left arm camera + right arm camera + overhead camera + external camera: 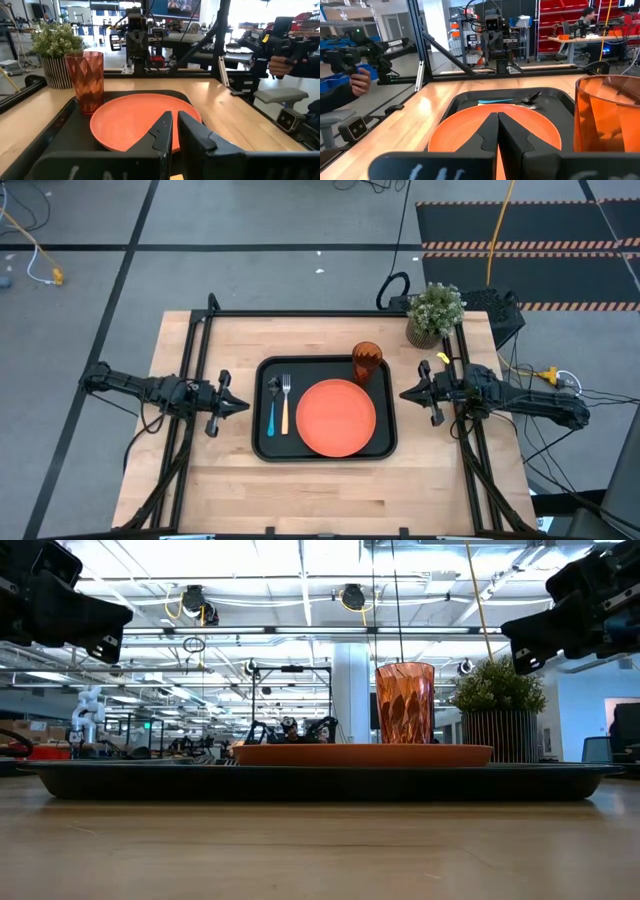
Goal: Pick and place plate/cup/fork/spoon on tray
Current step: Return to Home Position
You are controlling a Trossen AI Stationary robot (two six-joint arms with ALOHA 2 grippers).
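Observation:
The black tray [263,442] lies at the table's middle. On it rest the round orange plate [335,417], the ribbed amber cup [366,363] upright in the far right corner, and, side by side on its left part, the blue-handled spoon [271,410] and the tan-handled fork [285,412]. My left gripper [243,406] hovers level just left of the tray, shut but for a thin slit, holding nothing. My right gripper [405,393] hovers level just right of the tray, shut and holding nothing. Both point at the tray.
A potted green plant [434,313] stands at the table's far right, behind the cup. Bare wood lies near the front edge [320,490]. Beyond the table, a person's hand [357,82] holds a handle device.

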